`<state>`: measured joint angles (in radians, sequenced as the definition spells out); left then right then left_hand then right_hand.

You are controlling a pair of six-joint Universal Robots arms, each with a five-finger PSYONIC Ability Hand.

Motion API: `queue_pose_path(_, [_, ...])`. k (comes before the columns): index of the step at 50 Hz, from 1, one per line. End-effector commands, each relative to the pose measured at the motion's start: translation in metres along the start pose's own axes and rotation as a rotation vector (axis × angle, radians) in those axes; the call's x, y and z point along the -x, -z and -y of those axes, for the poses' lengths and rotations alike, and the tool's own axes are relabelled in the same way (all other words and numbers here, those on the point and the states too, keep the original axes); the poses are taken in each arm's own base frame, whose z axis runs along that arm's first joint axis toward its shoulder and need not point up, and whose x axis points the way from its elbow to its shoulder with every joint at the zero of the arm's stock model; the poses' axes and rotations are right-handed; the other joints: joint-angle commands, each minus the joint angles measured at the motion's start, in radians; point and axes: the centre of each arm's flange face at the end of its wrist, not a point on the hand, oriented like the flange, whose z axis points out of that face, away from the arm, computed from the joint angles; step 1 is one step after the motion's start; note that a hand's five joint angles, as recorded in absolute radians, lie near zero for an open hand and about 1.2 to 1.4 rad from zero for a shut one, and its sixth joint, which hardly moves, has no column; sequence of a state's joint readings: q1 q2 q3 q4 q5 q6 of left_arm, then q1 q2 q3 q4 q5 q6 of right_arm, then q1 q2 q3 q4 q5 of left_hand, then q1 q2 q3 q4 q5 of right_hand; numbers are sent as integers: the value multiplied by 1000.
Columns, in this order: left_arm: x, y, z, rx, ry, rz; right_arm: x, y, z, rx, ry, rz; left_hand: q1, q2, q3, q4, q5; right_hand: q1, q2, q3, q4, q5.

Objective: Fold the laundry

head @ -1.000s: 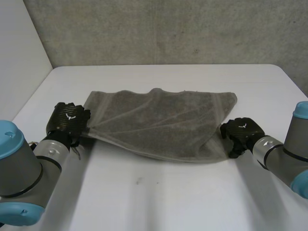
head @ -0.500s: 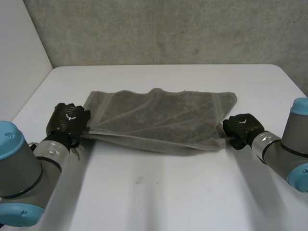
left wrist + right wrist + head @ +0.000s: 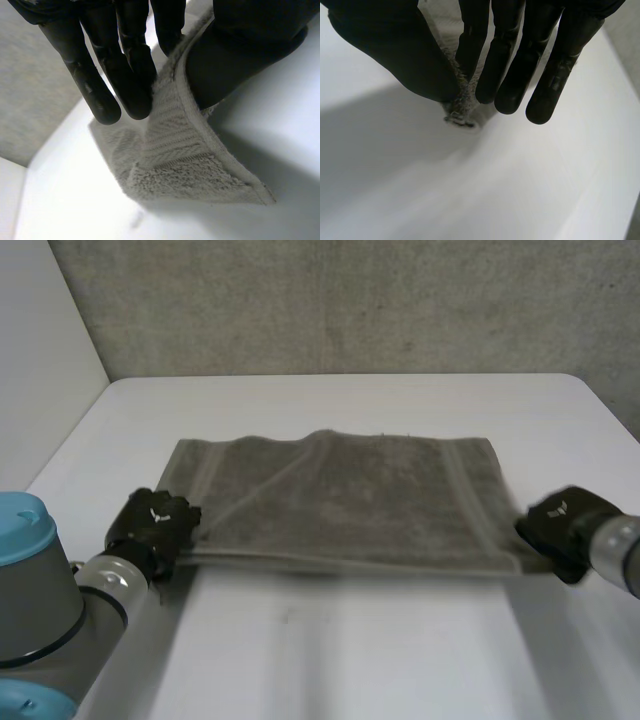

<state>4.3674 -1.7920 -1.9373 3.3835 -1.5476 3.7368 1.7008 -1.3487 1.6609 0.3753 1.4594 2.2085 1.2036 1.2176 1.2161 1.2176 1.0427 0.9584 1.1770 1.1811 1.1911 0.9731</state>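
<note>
No text, number or brand name is legible on the towel or the surface. The only sign is a small white emblem on the back of the left hand and a matching one on the back of the right hand. Neither contains readable letters.

The towel, pinched at its near corners by the left hand and the right hand, barred the middle of the white table, with bare tabletop open before it and behind it up to the concrete wall.
</note>
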Motion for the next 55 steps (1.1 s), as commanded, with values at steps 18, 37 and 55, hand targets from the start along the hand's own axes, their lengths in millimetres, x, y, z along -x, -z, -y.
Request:
queue_pose_path(18, [-6, 17, 25, 31, -49, -98, -4, 17, -15, 66, 193, -63, 193, 179, 180, 179, 179, 438, 219, 215, 205, 249])
queue_pose_path(37, [-8, -136, 31, -181, -308, 76, -13, -118, 38, -135, 171, -321, 193, 179, 180, 179, 179, 438, 219, 215, 205, 249])
queue_pose_path(55, [-22, -174, 20, -264, -312, 68, -14, -166, 55, -215, 236, -486, -260, -274, -273, -274, -274, -600, -819, -823, -833, -790])
